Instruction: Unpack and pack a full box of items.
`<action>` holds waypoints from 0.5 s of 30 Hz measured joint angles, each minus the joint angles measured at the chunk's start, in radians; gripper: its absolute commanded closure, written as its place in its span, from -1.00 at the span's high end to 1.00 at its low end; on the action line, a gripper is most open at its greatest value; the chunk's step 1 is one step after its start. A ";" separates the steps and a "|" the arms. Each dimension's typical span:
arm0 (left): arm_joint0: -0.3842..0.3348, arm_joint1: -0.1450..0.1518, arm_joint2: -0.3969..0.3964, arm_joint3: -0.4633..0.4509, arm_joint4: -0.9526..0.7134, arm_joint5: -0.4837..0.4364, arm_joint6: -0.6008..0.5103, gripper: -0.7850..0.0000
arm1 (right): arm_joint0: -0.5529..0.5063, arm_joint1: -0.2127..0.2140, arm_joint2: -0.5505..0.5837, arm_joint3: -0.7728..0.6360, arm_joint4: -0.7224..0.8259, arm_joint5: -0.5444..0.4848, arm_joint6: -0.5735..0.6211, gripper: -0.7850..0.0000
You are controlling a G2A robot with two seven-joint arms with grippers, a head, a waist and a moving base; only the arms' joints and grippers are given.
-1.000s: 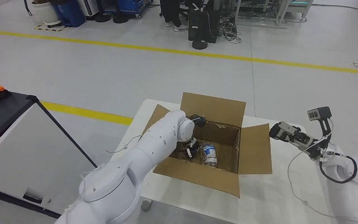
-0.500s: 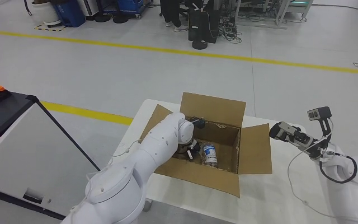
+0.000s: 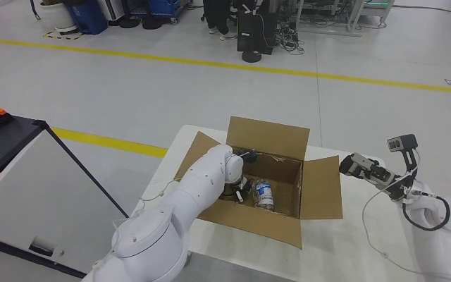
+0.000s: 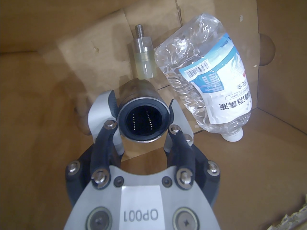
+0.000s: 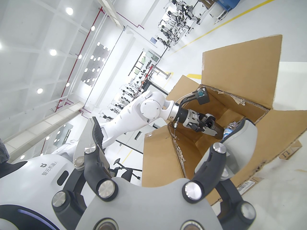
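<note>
Step in hand, as judged from the layout: unpacking, at the grasp of one item. The left gripper (image 4: 142, 111) sits inside the cardboard box (image 3: 268, 138), at the centre of the top view. Its jaws stand narrow, closed on a metal sleeve (image 4: 137, 89) whose open, black-rimmed end faces the wrist camera. Whether the sleeve rests on the box floor or is raised cannot be told.

A threaded stud (image 4: 143, 56) lies just beyond the sleeve. A crumpled clear bottle (image 4: 208, 77) lies just beside both, its cap toward a box corner.

The next move probably calls for a vertical lift that clears the box walls and the raised flaps, then a transfer to the table (image 3: 338, 247). The bottle sits close enough that the jaws could brush it on the way up.

The right gripper (image 3: 345, 166) hangs at the right edge of the top view, beyond the box's right flap. Its jaws are spread wide and hold nothing.

The table is white. The grey floor (image 3: 176, 92) carries yellow lines. Workstations and blue bins (image 3: 88, 15) stand along the upper edge of the top view.
</note>
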 measured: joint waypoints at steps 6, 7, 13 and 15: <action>-0.007 -0.007 -0.003 0.008 0.018 0.015 0.008 -1.00 | 0.000 0.000 0.000 0.000 0.000 0.000 0.000 1.00; -0.009 -0.008 -0.005 0.007 0.017 0.016 0.010 -1.00 | 0.000 0.000 0.000 0.000 0.000 0.000 0.000 1.00; -0.030 -0.011 -0.021 0.002 0.012 0.023 0.008 -1.00 | 0.000 0.000 0.000 0.000 0.000 0.000 0.000 1.00; -0.038 -0.011 -0.023 -0.005 0.017 0.033 -0.006 -1.00 | 0.000 0.000 0.000 0.000 0.000 0.000 0.000 1.00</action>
